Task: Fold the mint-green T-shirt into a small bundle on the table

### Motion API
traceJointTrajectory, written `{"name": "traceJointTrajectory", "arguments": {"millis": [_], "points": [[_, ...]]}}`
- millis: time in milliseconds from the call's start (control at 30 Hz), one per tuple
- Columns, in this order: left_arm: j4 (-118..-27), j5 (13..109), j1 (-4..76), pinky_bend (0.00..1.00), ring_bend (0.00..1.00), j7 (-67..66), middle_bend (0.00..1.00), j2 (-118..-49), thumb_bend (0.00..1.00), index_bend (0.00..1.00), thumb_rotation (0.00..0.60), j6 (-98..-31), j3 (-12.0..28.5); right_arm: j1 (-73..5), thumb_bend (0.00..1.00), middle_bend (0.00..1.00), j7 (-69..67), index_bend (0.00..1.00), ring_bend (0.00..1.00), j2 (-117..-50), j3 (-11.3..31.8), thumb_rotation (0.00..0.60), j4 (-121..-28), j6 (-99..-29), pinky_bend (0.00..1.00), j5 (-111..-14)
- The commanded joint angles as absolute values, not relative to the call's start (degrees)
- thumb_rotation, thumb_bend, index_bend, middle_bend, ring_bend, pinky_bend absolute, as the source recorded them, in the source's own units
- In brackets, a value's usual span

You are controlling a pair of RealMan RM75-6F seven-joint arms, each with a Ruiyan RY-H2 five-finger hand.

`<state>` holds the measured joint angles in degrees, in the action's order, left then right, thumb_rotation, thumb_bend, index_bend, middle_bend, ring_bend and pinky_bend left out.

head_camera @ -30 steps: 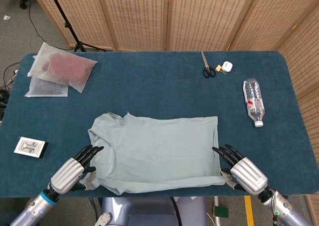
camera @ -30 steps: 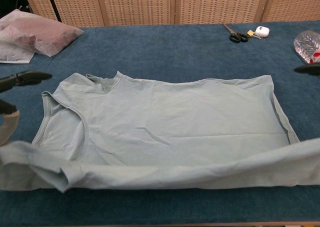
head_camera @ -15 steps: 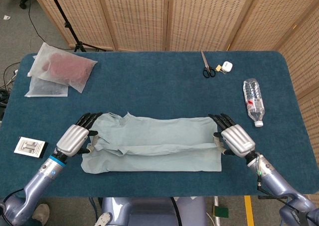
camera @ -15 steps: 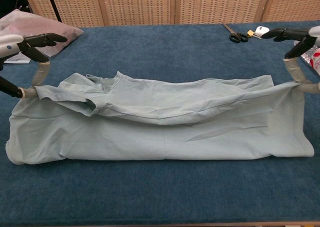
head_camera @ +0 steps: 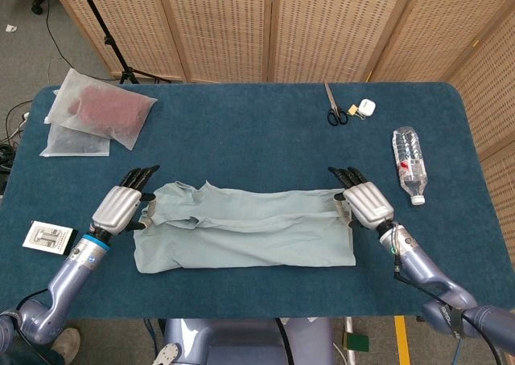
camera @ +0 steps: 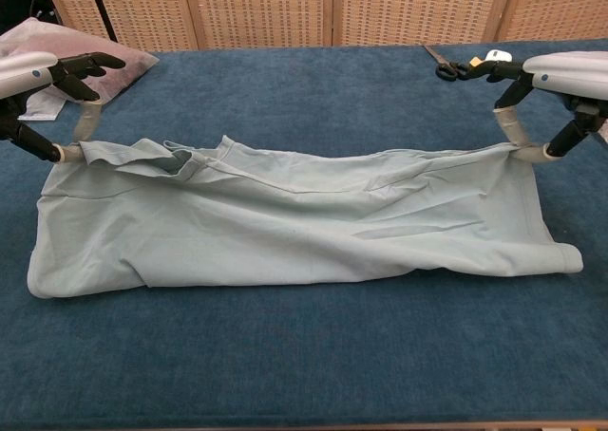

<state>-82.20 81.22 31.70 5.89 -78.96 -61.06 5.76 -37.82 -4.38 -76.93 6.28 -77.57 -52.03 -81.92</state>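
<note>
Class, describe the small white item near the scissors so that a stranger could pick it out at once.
Look along the far edge of the blue table, right of centre, for the black-handled scissors. Just right of their handles sits a small white rounded case, the only white thing there.

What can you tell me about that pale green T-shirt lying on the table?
The mint-green T-shirt is soft, thin cloth folded lengthwise into a long wrinkled band on the blue table. Its neck opening lies toward the left end, its hem toward the right. The near edge is a smooth fold; the upper layer sags short of the far edge in the middle. The left hand pinches the far corner at the collar end, and the right hand pinches the far corner at the hem end.
</note>
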Motion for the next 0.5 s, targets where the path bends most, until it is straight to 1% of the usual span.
{"name": "traceJointTrajectory", "arguments": {"millis": [33, 167, 500], "points": [[-81.99, 80.04, 32.19, 0.0, 0.0, 5.17, 0.0, -79.46, 0.63, 0.73, 0.6, -59.97, 6.15, -39.09, 0.52, 0.0, -2.72, 0.68, 0.0, -79.1, 6.79, 0.6, -74.84, -50.01, 0.0, -80.28], [-81.47, 78.09, 32.86, 0.0, 0.0, 4.22, 0.0, -80.49, 0.63, 0.73, 0.6, -58.15, 6.48, -40.41, 0.52, 0.0, -1.59, 0.68, 0.0, -81.96, 7.43, 0.6, -71.19, -47.71, 0.0, -78.0], [-79.15, 76.12, 33.56, 0.0, 0.0, 3.86, 0.0, -82.41, 0.63, 0.73, 0.6, -57.59, 7.56, -42.72, 0.52, 0.0, -0.15, 0.68, 0.0, -85.86, 8.92, 0.6, -65.07, -44.49, 0.0, -74.29]]}}
